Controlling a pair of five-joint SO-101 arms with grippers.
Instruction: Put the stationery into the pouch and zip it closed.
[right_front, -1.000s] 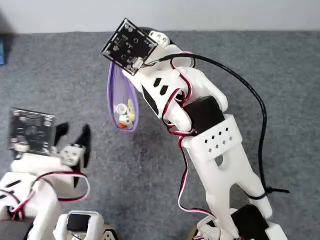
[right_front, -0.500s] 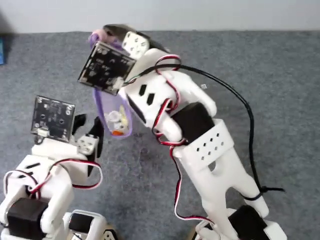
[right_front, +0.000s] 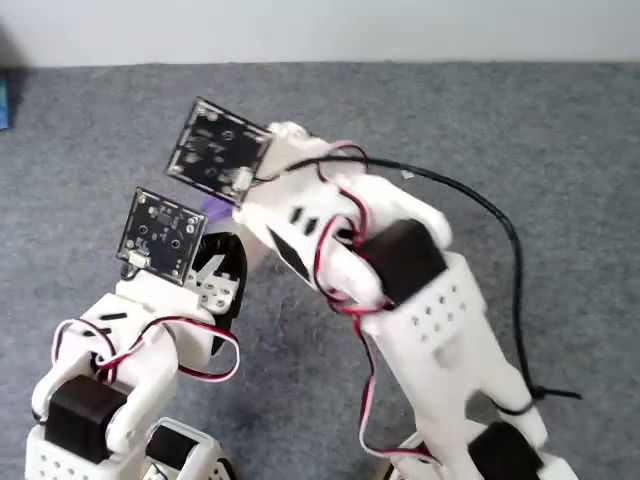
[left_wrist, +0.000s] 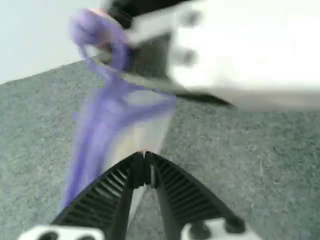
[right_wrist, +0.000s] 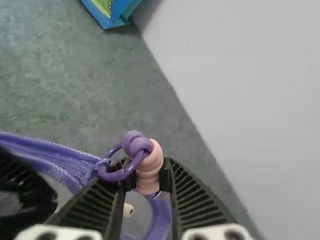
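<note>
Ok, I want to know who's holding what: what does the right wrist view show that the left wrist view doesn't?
Only the right wrist view: a blue box by the wall.

Only the left wrist view: a white arm above the left gripper, whose fingertips are together right at the lower edge of the pouch. I can't tell whether it actually pinches the fabric.

Both: the pink charm on the zipper, clamped in the right gripper, the left gripper, the purple pouch and the grey carpet beneath it.
</note>
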